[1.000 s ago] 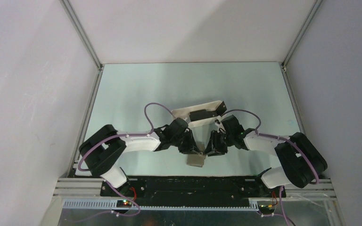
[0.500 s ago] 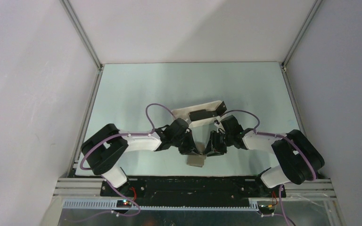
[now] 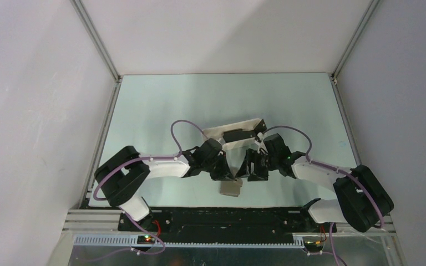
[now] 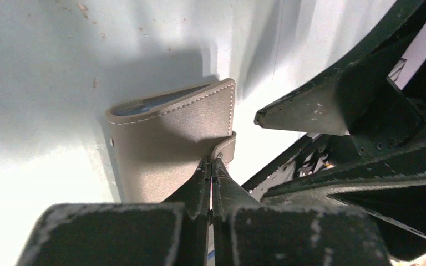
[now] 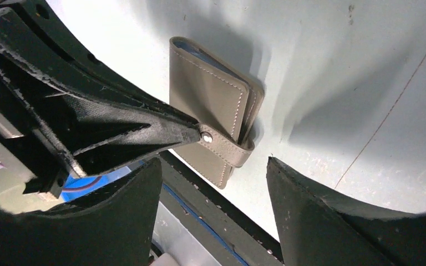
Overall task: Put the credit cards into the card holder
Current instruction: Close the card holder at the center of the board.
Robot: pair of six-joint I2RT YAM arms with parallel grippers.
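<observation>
Found the card holder (image 3: pixel 230 189) lying folded shut on the table (image 3: pixel 161 105), close to the near edge and between the two arms. Saw its tab (image 5: pixel 230 147) wrapped over one edge and snapped down, with a sliver of light blue pocket showing at the open side.

Saw the left gripper (image 4: pixel 212 162) clenched, its tips pressed together right at the end of the tab. Could not tell whether any of the tab was pinched between them, since the tips covered that spot in both wrist views.

Saw the right gripper (image 5: pixel 213 166) released, with its jaws wide apart and nothing between them. Placed it just right of the card holder, near it but apart from it.

From above, lost the far part of the card holder under the two grippers.

Made out a white tray (image 3: pixel 211 132) farther back, its near side mostly in view between both wrists. Saw dark cards (image 3: pixel 238 134) in it, too small to count or to tell how they lay.
</observation>
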